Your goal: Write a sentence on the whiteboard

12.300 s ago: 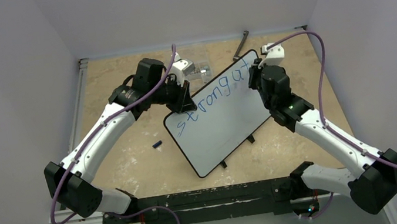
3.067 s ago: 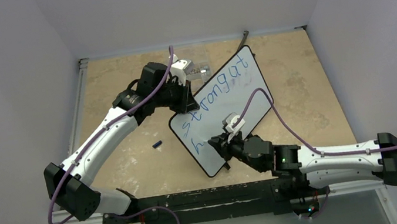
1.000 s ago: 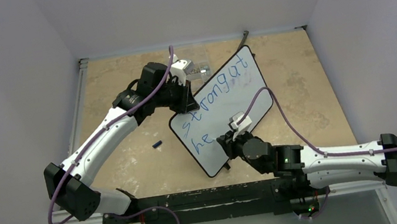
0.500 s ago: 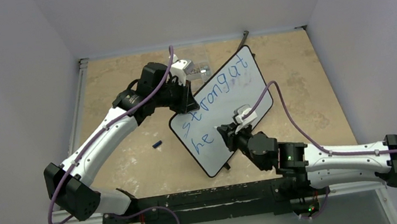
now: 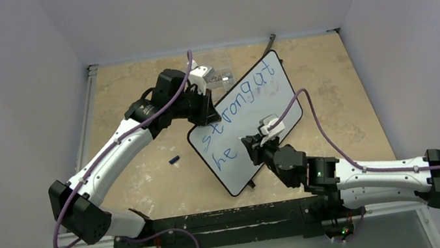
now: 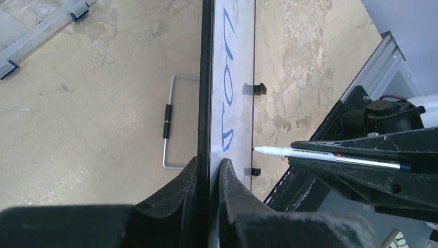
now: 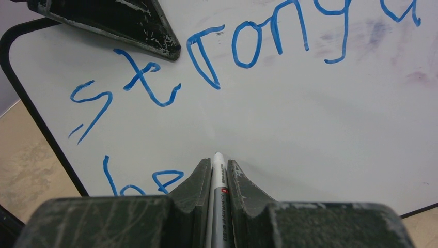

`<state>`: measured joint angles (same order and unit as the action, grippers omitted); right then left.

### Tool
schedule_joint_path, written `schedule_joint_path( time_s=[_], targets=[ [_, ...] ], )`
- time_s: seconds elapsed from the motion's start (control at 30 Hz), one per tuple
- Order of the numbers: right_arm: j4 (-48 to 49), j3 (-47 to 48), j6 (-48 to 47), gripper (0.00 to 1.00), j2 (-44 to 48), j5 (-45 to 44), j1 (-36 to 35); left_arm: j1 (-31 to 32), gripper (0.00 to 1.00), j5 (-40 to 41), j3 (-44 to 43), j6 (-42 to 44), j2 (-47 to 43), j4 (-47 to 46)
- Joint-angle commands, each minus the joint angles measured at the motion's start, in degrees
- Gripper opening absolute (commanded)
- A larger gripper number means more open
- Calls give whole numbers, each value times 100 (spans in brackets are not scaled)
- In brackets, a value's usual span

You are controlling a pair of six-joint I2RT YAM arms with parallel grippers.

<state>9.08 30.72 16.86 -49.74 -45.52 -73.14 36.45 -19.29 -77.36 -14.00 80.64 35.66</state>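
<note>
The blue handwritten marker lettering (image 5: pixel 237 105) on the large glossy white whiteboard with a thin black frame (image 5: pixel 238 175) has grown. The earliest picture has only the row "strong at". Later an "h" starts a second row, and now "he" (image 5: pixel 224 154) stands there. The right arm's black two-finger gripper (image 5: pixel 248 141), closed on a slim white marker pen (image 6: pixel 330 154), has left the far right end of the first row and swung round to the near edge. Over the last second it has slid rightwards past the "e" towards the middle of the board. The whiteboard itself has turned slightly since the earliest picture.
</note>
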Motion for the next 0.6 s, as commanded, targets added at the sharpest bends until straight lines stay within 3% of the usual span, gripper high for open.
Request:
schedule_joint_path(
  time_s=[0.0,0.57],
  targets=[
    [283,-8,-33,0,39,-134,98,-77,0,1479,142,767,31,651],
    [530,-29,10,0,-112,141,195,-78,0,1784,238,985,-197,782]
  ],
)
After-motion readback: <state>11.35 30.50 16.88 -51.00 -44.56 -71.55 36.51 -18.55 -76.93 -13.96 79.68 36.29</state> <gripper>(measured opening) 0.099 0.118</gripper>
